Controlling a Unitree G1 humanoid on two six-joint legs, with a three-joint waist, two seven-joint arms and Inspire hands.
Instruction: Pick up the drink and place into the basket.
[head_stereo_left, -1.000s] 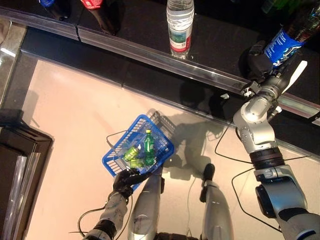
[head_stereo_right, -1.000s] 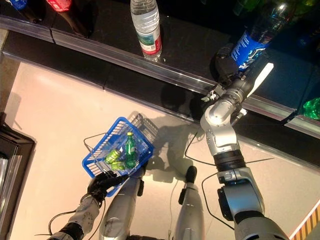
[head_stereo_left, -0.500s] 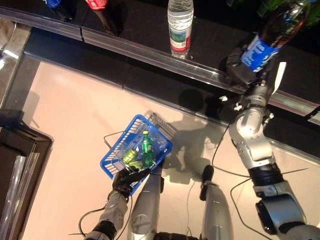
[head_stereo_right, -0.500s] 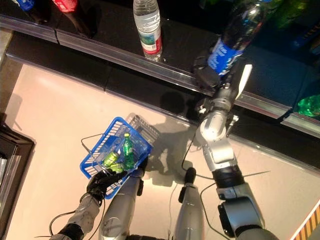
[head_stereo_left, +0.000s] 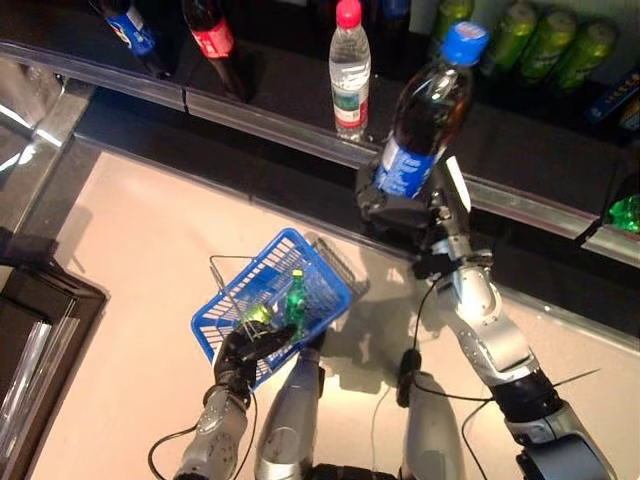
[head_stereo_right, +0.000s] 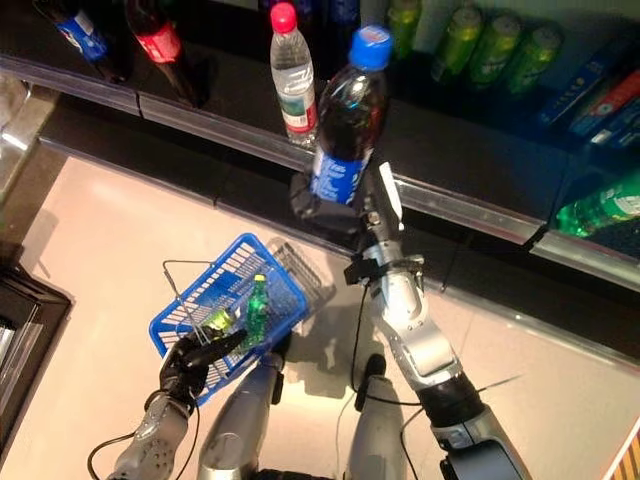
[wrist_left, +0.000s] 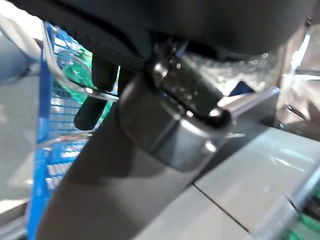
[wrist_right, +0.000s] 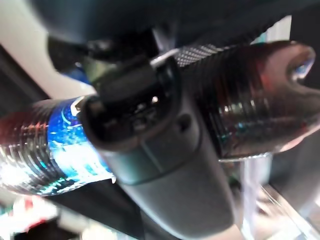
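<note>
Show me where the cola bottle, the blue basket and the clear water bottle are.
cola bottle (head_stereo_left: 408, 165): left eye view, on its blue label.
blue basket (head_stereo_left: 218, 319): left eye view, on its near blue rim.
water bottle (head_stereo_right: 296, 95): right eye view, on its label.

The right arm reaches up and forward from the lower right, its silver-grey forearm angled toward the middle of the scene. The dark right hand (head_stereo_left: 398, 205) is raised with its fingers and white-covered thumb curled round the lower body of a dark cola bottle with a blue label and blue cap (head_stereo_left: 425, 115), held upright and slightly tilted. The left arm hangs low at the lower left. The dark left hand (head_stereo_left: 240, 352) has its fingers hooked round the thin wire handle of a blue plastic basket (head_stereo_left: 228, 318).
</note>
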